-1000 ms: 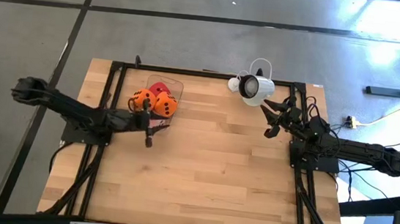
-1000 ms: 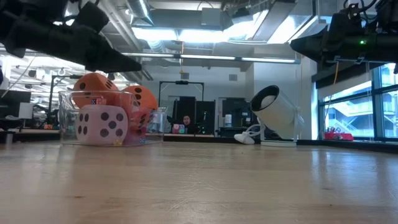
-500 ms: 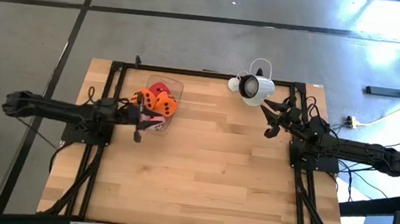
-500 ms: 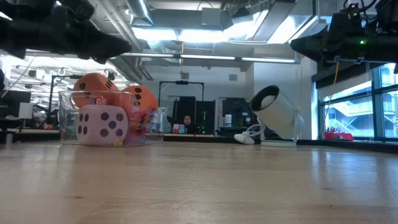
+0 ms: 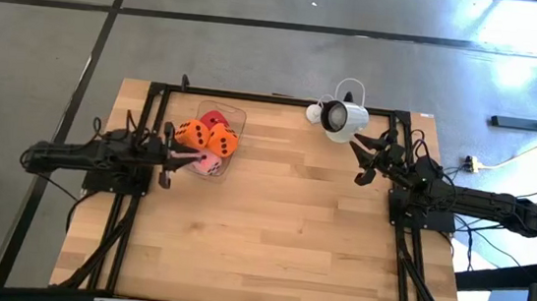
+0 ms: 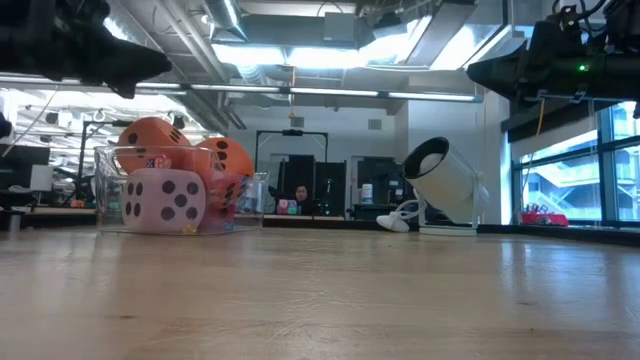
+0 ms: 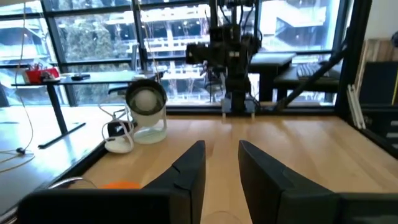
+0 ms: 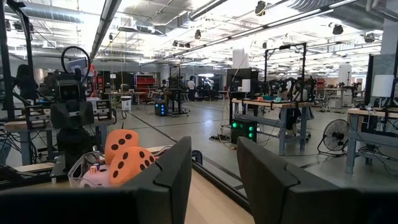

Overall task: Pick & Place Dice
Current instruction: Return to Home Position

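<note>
The left gripper (image 5: 167, 155) has backed off the bin (image 5: 239, 118) to just beside it, empty and released, the dice (image 5: 208, 139) stowed inside; the right gripper (image 5: 358, 161) waits well apart, released.

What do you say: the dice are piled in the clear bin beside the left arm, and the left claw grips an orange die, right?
Not quite. The left claw is mostly shut and grips nothing, as the left wrist view shows. The dice are indeed piled in the clear bin beside the left arm.
</note>
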You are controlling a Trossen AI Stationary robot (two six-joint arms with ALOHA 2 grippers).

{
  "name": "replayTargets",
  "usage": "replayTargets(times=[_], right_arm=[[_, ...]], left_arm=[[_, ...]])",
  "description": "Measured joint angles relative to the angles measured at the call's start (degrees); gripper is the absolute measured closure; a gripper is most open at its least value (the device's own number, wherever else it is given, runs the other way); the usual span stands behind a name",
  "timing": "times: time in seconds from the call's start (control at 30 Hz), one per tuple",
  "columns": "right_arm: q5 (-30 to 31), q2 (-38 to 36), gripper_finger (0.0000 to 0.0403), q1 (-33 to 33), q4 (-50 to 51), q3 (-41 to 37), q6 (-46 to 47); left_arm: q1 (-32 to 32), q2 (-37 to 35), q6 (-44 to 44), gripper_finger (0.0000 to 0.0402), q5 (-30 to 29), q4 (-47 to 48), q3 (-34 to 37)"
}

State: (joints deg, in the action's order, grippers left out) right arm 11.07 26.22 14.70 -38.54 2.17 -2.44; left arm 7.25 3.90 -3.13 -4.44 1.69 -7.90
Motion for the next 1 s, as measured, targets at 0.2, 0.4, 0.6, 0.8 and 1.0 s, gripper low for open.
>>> replayTargets(times=[0.2,0.4,0.6,0.8,1.0], right_arm=[[0.0,0.0,0.0273,0.0,0.0,0.0,0.0],[0.0,0.0,0.0273,0.0,0.0,0.0,0.0],[0.0,0.0,0.0273,0.0,0.0,0.0,0.0],[0.0,0.0,0.0273,0.0,0.0,0.0,0.0],[0.0,0.0,0.0273,0.0,0.0,0.0,0.0]], left_arm=[[0.0,-3.9,0.9,0.0315,-0.1,5.0,0.0],[0.0,-3.9,4.8,0.0316,-1.8,5.1,-0.1],[0.0,-3.7,13.9,0.0315,-1.9,5.0,-0.1],[0.0,-3.4,18.9,0.0314,-1.9,5.0,-0.1],[0.0,-3.4,18.4,0.0315,-1.9,5.0,-0.1]])
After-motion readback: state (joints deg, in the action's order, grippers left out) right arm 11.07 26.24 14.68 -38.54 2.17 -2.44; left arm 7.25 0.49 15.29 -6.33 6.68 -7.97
